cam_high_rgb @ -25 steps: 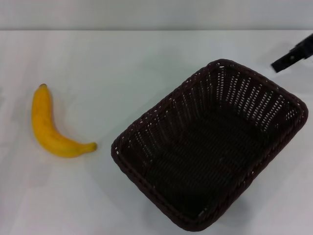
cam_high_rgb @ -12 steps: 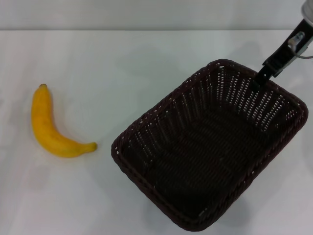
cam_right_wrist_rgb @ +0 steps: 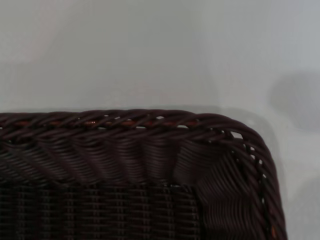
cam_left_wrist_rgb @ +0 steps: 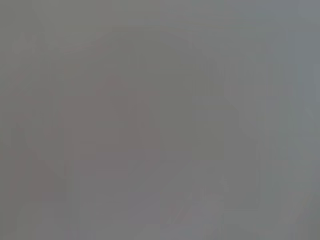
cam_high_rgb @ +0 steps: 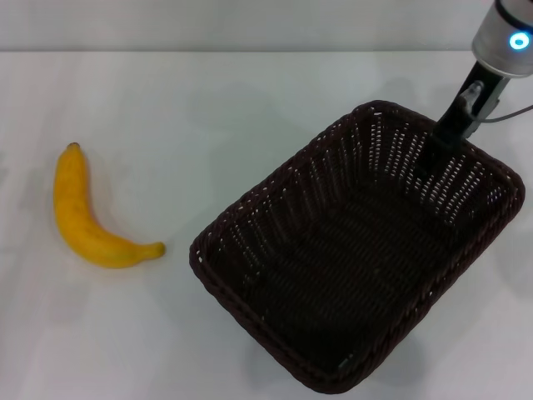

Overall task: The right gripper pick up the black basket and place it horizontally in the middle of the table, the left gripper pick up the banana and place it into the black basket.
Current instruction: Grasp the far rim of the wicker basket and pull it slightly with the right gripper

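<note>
The black basket (cam_high_rgb: 350, 258) lies at an angle on the right half of the white table (cam_high_rgb: 208, 100). My right gripper (cam_high_rgb: 447, 135) reaches in from the top right, under the arm's blue ring light (cam_high_rgb: 518, 40), and sits at the basket's far rim near its far corner. The right wrist view shows that braided rim and corner (cam_right_wrist_rgb: 125, 122) close up, with bare table (cam_right_wrist_rgb: 125, 50) beyond. The yellow banana (cam_high_rgb: 73, 212) lies on the table at the left, well apart from the basket. The left gripper is out of view; the left wrist view is blank grey.
The table's far edge (cam_high_rgb: 250, 52) meets a grey wall at the back. There is bare tabletop between the banana and the basket.
My right arm has come in from the right edge and dropped to the basket's far rim; its blue ring light now shows. The basket and banana have not moved.
</note>
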Tool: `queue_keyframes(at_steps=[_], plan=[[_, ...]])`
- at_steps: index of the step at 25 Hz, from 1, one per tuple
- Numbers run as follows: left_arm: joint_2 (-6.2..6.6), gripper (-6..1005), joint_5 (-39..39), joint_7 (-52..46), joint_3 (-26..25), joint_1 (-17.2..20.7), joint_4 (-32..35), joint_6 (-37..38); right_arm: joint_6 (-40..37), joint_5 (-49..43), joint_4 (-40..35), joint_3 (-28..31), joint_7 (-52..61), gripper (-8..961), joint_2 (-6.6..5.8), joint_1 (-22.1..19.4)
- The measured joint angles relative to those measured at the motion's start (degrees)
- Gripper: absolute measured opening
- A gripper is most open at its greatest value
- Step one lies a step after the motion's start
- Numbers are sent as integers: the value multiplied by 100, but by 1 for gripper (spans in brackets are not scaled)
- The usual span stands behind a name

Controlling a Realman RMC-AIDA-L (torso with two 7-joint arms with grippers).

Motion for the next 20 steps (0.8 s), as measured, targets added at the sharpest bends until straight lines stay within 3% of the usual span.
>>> queue_keyframes(at_steps=[12,20], plan=[[-14,879,-15,2,2,-16,-39,-115,-102,47,401,-414,-511,650,34,31],[-18,879,-251,174,-9,-35,-83,-323,-32,85,339,-418,-200,324,19,68]])
